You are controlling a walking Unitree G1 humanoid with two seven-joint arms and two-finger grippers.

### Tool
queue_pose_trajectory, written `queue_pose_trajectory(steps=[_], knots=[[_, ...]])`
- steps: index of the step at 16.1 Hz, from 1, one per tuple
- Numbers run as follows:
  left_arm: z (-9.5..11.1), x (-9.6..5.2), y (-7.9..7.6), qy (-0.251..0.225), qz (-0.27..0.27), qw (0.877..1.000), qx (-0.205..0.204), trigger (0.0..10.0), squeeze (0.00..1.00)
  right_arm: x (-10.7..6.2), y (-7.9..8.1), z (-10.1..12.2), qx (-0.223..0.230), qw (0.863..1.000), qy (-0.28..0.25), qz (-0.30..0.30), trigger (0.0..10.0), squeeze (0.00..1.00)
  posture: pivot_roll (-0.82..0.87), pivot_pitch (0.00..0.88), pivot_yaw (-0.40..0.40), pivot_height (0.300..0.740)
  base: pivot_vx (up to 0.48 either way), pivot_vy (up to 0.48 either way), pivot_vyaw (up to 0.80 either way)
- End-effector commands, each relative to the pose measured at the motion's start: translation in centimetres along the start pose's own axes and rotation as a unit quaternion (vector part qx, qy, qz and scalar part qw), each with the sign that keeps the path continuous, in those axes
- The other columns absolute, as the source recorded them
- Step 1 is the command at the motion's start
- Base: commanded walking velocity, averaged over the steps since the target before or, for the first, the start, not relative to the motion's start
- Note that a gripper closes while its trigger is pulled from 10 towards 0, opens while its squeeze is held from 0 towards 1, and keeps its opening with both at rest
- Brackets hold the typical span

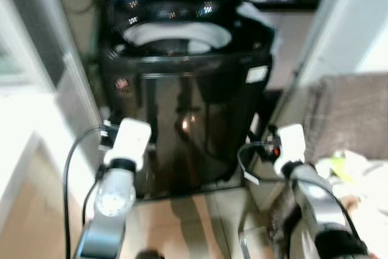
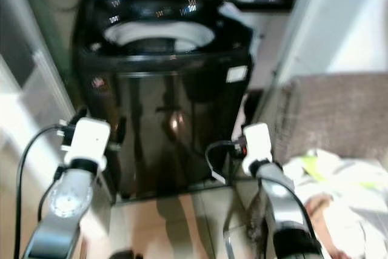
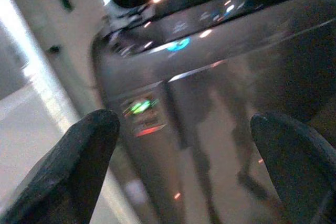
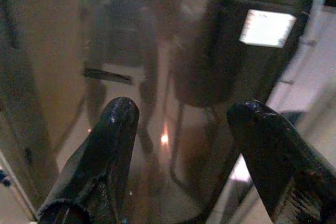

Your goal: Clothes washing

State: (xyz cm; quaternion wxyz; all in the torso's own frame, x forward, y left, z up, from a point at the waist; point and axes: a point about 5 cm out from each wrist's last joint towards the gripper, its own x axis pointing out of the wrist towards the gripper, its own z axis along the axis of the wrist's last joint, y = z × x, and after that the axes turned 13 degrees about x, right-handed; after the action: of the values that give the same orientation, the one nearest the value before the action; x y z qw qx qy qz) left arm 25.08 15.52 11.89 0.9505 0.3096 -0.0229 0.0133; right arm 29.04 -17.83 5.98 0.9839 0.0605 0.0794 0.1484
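While I stand facing the washing machine (image 1: 182,107), its dark glossy front rises straight ahead of me and its round drum opening (image 1: 177,36) sits on top, higher than both my hands and farther forward. My left hand (image 3: 184,166) is raised near the machine's left front corner, fingers spread wide with nothing between them; along them I see the corner edge and a small lit sticker (image 3: 140,114) on the front panel. My right hand (image 4: 184,156) is released too, fingers apart and holding nothing, pointed at the lower right part of the front panel, below a white label (image 4: 266,27).

Clothes to be washed seem to lie off to my right: a pale heap of laundry (image 2: 339,180) rests low beside my right arm, in front of a brownish cloth-covered piece of furniture (image 2: 339,113). I cannot tell what the heap sits on.

So the relation that matters, as I judge it, is this: the load is low and right, the drum is high and centre. My right hand is clearly the nearer one to the heap, while either hand would have to lift up and over the rim to reach the drum.
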Motion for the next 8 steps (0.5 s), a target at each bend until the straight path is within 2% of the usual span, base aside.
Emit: queue_pose_trajectory(steps=[1, 4, 6, 8], knots=[[0.1, 0.5, 0.4, 0.000, 0.013, 1.000, 0.001, 10.0, 0.00, 0.8, 0.3, 0.6, -0.012, 1.000, -0.009, 0.000, 10.0, 0.00, 0.02, 0.000, -0.038, 0.740, 0.000, 0.000, 0.00], [0.3, 0.8, 0.6, -0.004, 0.018, 1.000, -0.002, 10.0, 0.00, 2.0, 1.4, 1.3, -0.026, 0.999, -0.030, 0.014, 10.0, 0.00, 0.03, 0.000, -0.037, 0.740, 0.000, 0.000, 0.00], [0.1, 1.1, 0.3, -0.009, 0.008, 1.000, -0.007, 10.0, 0.00, 2.4, 2.4, 1.7, -0.033, 0.998, -0.046, 0.017, 10.0, 0.00, 0.03, 0.002, -0.037, 0.740, 0.000, 0.000, -0.58], [0.1, 1.2, 0.3, -0.009, 0.006, 1.000, -0.008, 10.0, 0.00, 2.5, 2.4, 1.8, -0.035, 0.998, -0.048, 0.016, 10.0, 0.00, 0.03, 0.002, -0.037, 0.740, 0.000, 0.000, -0.72]])
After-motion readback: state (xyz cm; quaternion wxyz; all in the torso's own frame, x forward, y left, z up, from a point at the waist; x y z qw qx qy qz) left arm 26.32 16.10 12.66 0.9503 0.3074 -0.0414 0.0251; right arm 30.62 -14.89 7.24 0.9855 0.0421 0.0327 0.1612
